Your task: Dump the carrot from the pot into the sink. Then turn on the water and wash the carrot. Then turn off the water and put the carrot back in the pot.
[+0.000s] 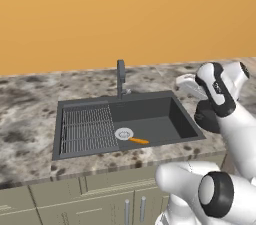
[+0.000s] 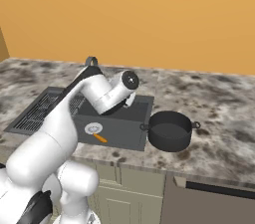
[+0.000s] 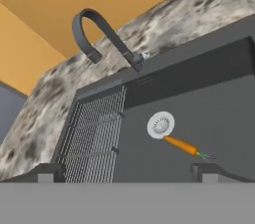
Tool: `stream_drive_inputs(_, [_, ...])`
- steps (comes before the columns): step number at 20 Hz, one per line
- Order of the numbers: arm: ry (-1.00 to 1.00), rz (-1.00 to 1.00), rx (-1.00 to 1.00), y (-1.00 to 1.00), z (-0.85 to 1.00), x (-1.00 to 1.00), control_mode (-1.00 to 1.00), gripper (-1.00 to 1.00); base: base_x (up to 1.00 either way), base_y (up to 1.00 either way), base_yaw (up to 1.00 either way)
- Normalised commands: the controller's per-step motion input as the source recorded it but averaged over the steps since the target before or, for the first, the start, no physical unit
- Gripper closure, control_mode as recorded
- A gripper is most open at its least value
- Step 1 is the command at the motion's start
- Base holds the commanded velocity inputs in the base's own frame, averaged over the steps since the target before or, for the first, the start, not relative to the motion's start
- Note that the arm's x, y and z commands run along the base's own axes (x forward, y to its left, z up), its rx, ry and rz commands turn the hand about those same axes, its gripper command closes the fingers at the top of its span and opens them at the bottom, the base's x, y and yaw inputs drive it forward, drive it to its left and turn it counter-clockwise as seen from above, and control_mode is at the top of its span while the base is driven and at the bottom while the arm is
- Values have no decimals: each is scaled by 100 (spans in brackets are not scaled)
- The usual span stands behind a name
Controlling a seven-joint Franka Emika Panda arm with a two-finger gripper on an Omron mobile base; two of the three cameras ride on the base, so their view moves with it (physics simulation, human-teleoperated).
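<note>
1. Your gripper [image 3: 127,170] stands wide open and holds nothing; in the hand view its two dark fingertips [image 3: 46,172] rise far apart at the bottom, with bare sink floor between them.
2. You will find the carrot [image 3: 180,145] lying flat on the floor of the sink [image 3: 209,113], its thin end just beside the round silver drain [image 3: 161,124] and its thick green-tipped end pointing away from it. The left base view shows the carrot [image 1: 138,141] in the same place, at the drain [image 1: 124,133] and near the front wall of the sink [image 1: 165,119].
3. The wire grid rack [image 1: 88,128] fills the left half of the basin, well apart from the carrot.
4. The dark curved faucet [image 3: 102,35] stands on the marble counter [image 1: 30,99] behind the sink, about at its middle; you can see no water coming from it.
5. The pot [image 2: 170,130] sits upright on the counter just right of the sink, its near handle at the sink's rim. What you see of its inside looks dark and bare.
6. In the right base view, the arm's white wrist hangs over the sink [image 2: 124,123], above the carrot [image 2: 100,138] and drain [image 2: 93,128], covering part of the basin.
7. Light cabinet fronts [image 1: 75,204] run below the counter, and an orange wall rises behind it.
</note>
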Motion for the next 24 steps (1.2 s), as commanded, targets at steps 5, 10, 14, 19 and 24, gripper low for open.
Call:
stream_drive_inputs(5, [2,3,-28,29,13,4,-100,-100,0,0,0])
stream_drive_inputs(10, [3,10,-30,5,0,0,-100,-100,0,0,0])
stream_drive_inputs(14, [5,14,-14,0,0,0,-100,-100,0,0,0])
stream_drive_inputs(19, [19,18,-1,0,-6,9,-100,-100,0,0,0])
stream_drive_inputs(24, [25,12,0,1,-21,13,-100,-100,0,0,0])
